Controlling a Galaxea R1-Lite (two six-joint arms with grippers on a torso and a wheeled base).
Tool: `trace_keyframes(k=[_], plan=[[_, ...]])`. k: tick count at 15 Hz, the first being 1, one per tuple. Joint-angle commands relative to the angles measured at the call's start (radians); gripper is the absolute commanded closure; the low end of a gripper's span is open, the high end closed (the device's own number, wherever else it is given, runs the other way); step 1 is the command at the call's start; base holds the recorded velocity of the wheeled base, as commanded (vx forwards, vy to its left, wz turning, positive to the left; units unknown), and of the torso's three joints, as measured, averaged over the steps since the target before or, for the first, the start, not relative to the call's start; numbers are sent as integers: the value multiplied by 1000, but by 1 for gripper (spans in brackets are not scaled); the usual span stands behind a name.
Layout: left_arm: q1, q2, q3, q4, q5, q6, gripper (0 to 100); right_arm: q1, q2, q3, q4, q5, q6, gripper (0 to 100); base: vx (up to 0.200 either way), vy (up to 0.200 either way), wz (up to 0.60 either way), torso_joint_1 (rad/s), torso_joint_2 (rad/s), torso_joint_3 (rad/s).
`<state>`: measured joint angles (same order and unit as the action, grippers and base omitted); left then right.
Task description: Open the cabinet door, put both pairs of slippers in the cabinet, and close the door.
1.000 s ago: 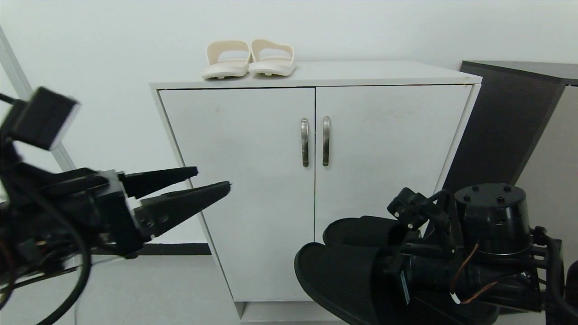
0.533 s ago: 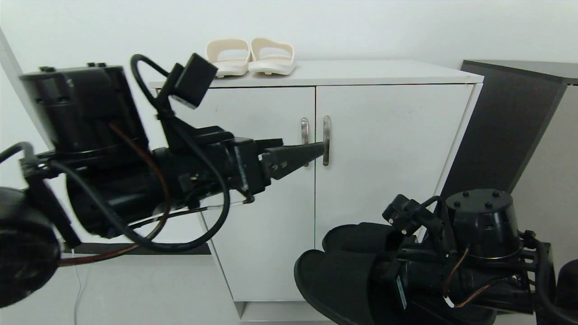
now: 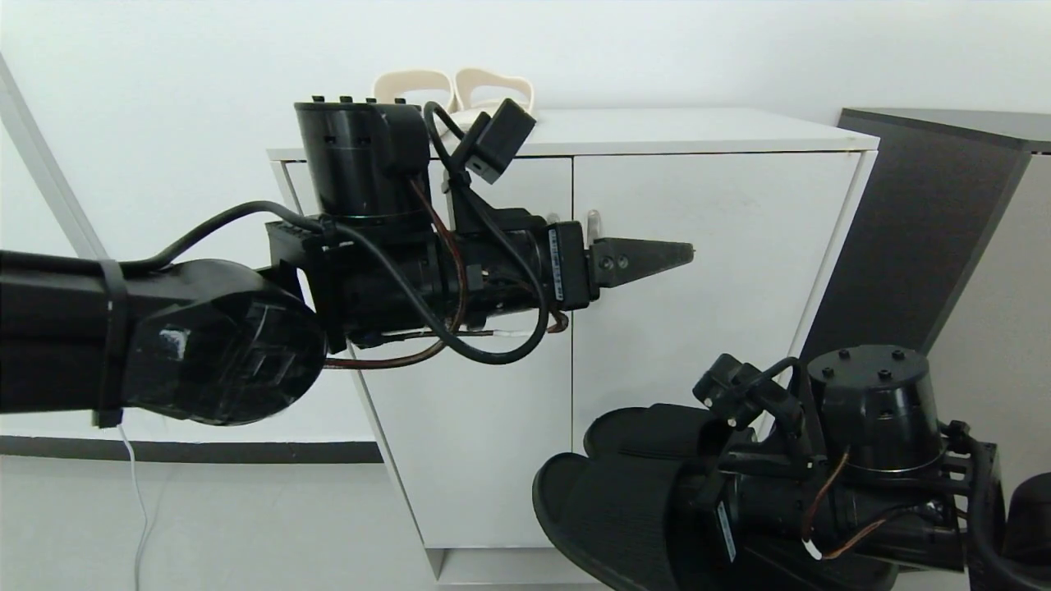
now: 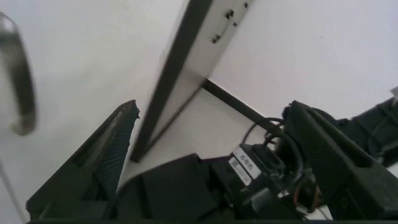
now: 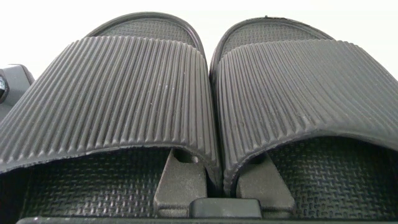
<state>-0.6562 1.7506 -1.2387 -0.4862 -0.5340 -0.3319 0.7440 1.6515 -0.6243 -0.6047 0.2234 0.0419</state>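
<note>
The white cabinet point(image 3: 706, 271) has both doors closed. A beige pair of slippers point(image 3: 493, 80) lies on its top, partly hidden behind my left wrist. My left gripper point(image 3: 688, 246) is stretched across the door fronts at handle height, its tips past the right door's metal handle point(image 3: 593, 222). In the left wrist view the gripper point(image 4: 214, 109) is open and holds nothing, with a handle point(image 4: 18, 81) off to one side. Low in front of the right door, my right gripper point(image 5: 221, 180) is shut on the black slippers point(image 3: 624, 492), pinching their inner sides together.
A dark panel-sided piece of furniture point(image 3: 920, 246) stands right beside the cabinet. A white slanted bar point(image 3: 41, 164) and a black baseboard point(image 3: 246, 451) are at the left, against the white wall. Grey floor lies below.
My left arm has swung up from the lower left and across the cabinet front to the right, past the handles. The right arm with the black slippers has barely shifted.
</note>
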Motion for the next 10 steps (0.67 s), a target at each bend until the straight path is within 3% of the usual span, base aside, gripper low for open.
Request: trace_keyframes(k=[1,6,10], plan=[[4,41,-48,24,-14,-13,0,0,7,5,-1,1,0,100,0,0,0,0,0,0],[66,52,-51,31,12,-15,0,0,14,12,-27,-1,0,100,0,0,0,0,0,0],[86,70,-53,32,88,-13,0,0,21,11,-32,-3,-2,100,0,0,0,0,0,0]])
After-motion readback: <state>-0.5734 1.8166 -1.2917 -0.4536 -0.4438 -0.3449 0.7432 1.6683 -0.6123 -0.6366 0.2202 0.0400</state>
